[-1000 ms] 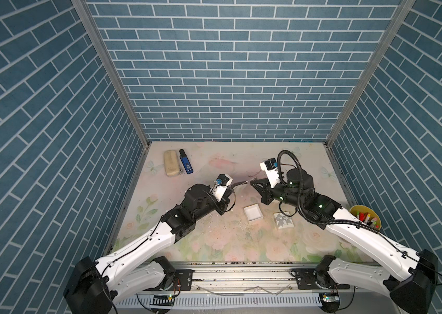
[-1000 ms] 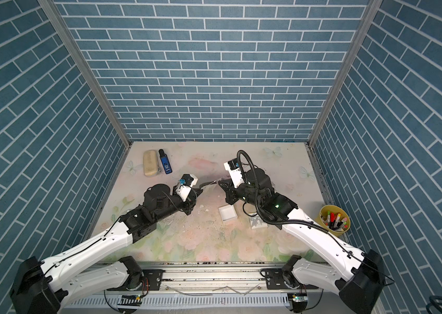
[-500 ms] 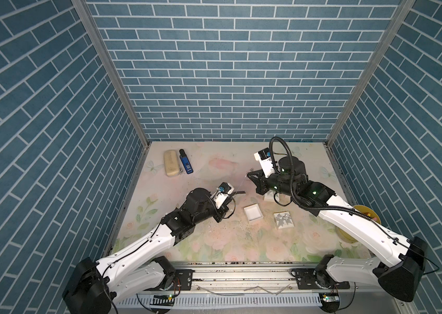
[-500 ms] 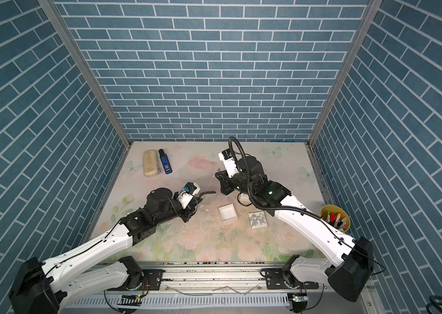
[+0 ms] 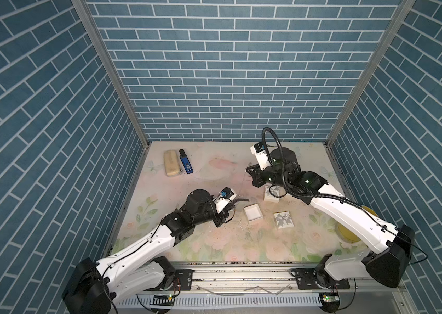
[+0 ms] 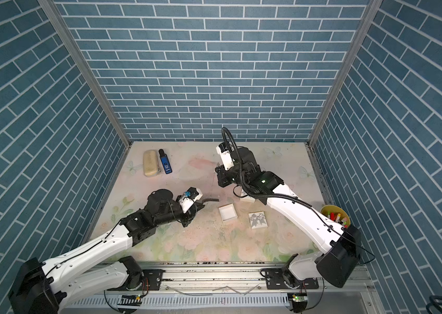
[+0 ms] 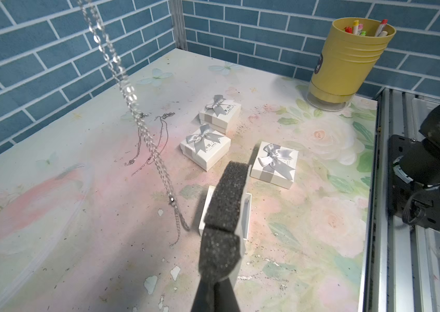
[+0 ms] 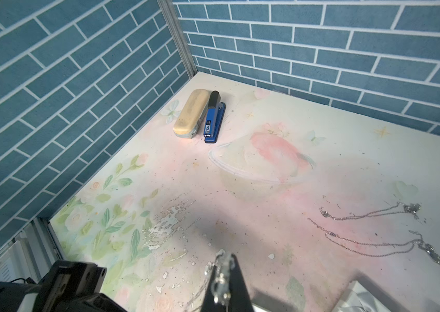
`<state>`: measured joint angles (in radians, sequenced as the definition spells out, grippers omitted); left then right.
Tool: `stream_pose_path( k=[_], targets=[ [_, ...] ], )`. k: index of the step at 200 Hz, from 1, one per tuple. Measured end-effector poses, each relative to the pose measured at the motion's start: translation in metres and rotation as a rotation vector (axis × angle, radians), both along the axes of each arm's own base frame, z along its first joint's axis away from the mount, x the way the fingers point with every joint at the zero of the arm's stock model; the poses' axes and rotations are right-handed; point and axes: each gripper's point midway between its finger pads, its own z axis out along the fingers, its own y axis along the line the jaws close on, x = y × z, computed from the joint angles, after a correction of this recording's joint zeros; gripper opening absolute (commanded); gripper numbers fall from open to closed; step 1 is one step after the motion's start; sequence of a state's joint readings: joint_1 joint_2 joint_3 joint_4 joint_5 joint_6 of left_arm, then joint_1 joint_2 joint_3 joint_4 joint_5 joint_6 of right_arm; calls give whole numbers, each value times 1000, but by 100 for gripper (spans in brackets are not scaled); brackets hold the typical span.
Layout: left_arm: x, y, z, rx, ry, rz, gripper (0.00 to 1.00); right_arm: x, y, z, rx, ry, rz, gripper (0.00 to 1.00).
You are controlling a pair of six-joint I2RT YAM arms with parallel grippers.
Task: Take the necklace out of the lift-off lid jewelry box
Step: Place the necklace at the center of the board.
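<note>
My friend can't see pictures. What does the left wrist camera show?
The robot's left hand has its black foam fingertips closed near an open white box, while a beaded necklace dangles from above. Behind them sit three white boxes with silver bows and a yellow cup of markers.

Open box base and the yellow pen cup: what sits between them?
The bow-topped lid lies flat between box base and cup, in both top views.
</note>
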<state>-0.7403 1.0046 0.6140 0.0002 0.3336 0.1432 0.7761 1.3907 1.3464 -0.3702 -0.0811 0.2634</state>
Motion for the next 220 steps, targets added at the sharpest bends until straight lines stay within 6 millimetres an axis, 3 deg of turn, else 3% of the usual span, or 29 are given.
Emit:
stream_pose_path(
  k=[44,84,161,220],
  targets=[
    [-8,8,5,-20,-28,-1,0,15,1,-9,-31,29,-24,0],
    [-5,26,8,-19,-81,87,0,22,9,-36,-87,96,-20,0],
    [10,87,8,-26,-172,411,0,30,56,-95,-101,296,61,0],
    [5,115,10,-45,-204,520,0,23,108,-119,-86,387,161,0]
  ],
)
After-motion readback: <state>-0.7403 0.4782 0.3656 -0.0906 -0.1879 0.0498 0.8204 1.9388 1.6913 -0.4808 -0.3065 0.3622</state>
